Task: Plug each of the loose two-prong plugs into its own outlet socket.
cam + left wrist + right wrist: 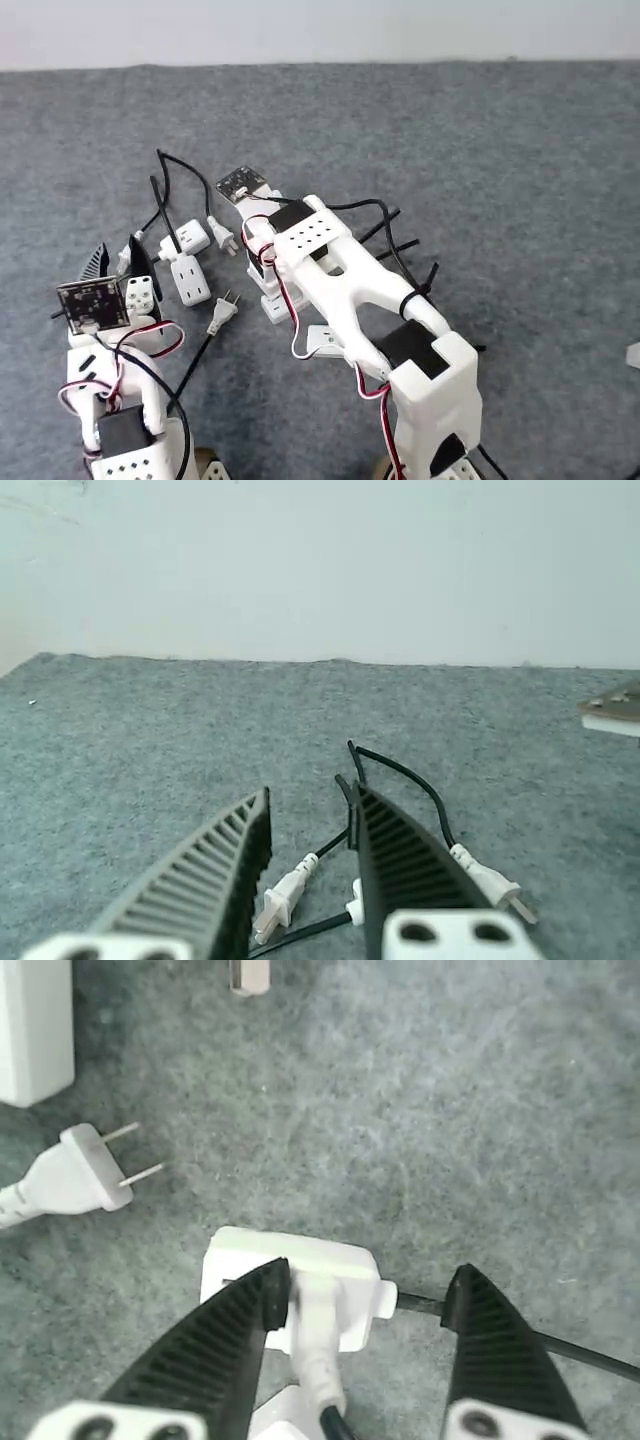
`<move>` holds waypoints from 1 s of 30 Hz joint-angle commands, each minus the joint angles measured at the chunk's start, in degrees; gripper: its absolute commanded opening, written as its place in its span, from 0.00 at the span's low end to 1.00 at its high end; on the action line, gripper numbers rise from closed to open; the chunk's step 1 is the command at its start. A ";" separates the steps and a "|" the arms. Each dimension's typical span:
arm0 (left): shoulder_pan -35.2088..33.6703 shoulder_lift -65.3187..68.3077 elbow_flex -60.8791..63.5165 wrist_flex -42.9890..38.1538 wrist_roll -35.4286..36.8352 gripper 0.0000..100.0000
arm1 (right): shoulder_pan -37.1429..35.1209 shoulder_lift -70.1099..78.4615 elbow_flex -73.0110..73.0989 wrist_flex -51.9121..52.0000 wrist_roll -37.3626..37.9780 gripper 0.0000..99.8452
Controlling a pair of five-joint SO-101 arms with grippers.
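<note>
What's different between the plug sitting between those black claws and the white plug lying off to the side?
The seated plug, between the right gripper's open fingers, looks pushed into a white outlet socket, so its prongs are hidden. The loose plug lies on the grey carpet with both prongs bare. The seated plug sits inside the fingers' span, while the loose plug lies outside it, touching nothing but the carpet. Both have white bodies.

white plug (85, 1170), black cord (420, 1306), grey carpet (450, 1110)

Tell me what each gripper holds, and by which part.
Nothing. Both are open: the left gripper is empty, and the right gripper straddles an outlet without clamping it.
</note>
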 commanded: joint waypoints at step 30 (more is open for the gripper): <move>1.58 -0.53 1.36 -3.25 -1.23 0.14 | 23.52 1.27 -1.41 8.92 -0.09 0.24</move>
